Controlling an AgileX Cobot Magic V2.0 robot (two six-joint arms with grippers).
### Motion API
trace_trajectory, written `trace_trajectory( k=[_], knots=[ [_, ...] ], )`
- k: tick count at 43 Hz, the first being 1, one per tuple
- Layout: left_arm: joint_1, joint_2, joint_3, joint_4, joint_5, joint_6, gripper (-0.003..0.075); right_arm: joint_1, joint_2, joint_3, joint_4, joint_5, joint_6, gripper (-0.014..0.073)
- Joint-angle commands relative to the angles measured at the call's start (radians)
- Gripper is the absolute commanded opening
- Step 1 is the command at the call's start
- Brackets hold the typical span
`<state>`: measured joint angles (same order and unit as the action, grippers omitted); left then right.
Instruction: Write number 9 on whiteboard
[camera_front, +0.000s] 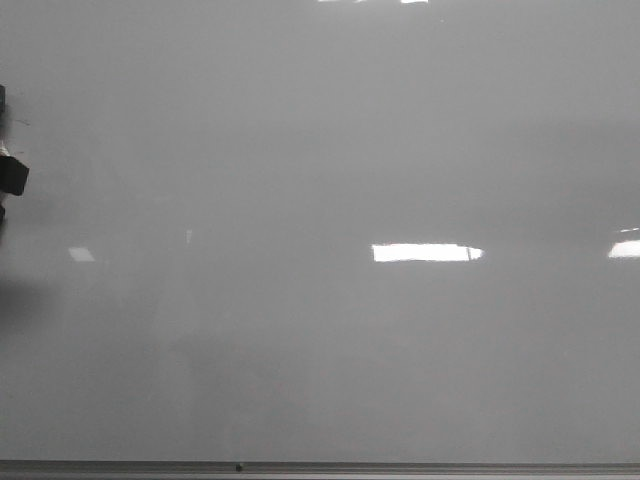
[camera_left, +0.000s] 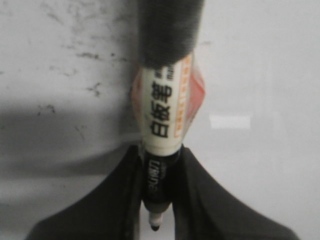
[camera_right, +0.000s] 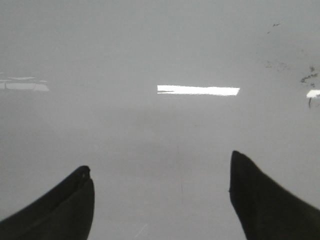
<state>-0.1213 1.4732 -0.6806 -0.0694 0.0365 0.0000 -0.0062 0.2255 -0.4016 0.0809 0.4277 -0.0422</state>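
Blank whiteboard (camera_front: 320, 150); left gripper (camera_left: 157, 195) clamps marker (camera_left: 162, 125), right gripper (camera_right: 160, 195) spread empty—I fear marker slipping between the fingers under pressure.

A white-barrelled marker pen (camera_left: 162, 110) with black lettering and an orange label, dark tip exposed. Scattered black ink smudges (camera_left: 92, 89) and a bright rectangular light reflection (camera_left: 230, 121) flank the pen.

The light is dim and grey. Bright white glare patches shine on the whiteboard (camera_front: 300, 150), so lamps must hang overhead. In the left wrist view the marker (camera_left: 165, 120) is blurry and a soft dark shadow lies on the board beside it. The front view looks hazy, darker near its left edge.
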Motion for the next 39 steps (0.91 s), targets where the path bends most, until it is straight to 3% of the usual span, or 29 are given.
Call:
trace_trajectory(
  k=[1, 5, 10, 14, 21, 29, 33, 39],
  knots=[
    [-0.03, -0.105, -0.051, -0.027, 0.09, 0.0, -0.0019, -0.005, 0.017, -0.036, 0.007, -0.072, 0.001, 0.058],
    [-0.066, -0.155, -0.115, -0.027, 0.305, 0.0, -0.0019, -0.005, 0.03, -0.05, 0.024, -0.03, 0.001, 0.058],
    [-0.16, -0.176, -0.242, -0.029, 0.634, 0.13, -0.0019, -0.003, 0.096, -0.098, 0.036, 0.066, 0.001, 0.058],
    [-0.233, -0.176, -0.316, -0.041, 0.769, 0.224, -0.0019, -0.002, 0.177, -0.137, 0.039, 0.122, 0.0, 0.058],
    [-0.369, -0.181, -0.413, -0.167, 0.929, 0.555, -0.0019, 0.009, 0.315, -0.22, 0.106, 0.225, -0.078, 0.058],
    [-0.504, -0.2, -0.449, -0.4, 1.087, 0.909, -0.0019, 0.103, 0.455, -0.356, 0.353, 0.406, -0.378, 0.058],
    [-0.545, -0.208, -0.457, -0.477, 1.151, 0.973, -0.0019, 0.186, 0.534, -0.453, 0.466, 0.557, -0.552, 0.058],
    [-0.556, -0.208, -0.457, -0.499, 1.181, 0.976, -0.0019, 0.312, 0.629, -0.561, 0.617, 0.704, -0.671, 0.058]
  ],
)
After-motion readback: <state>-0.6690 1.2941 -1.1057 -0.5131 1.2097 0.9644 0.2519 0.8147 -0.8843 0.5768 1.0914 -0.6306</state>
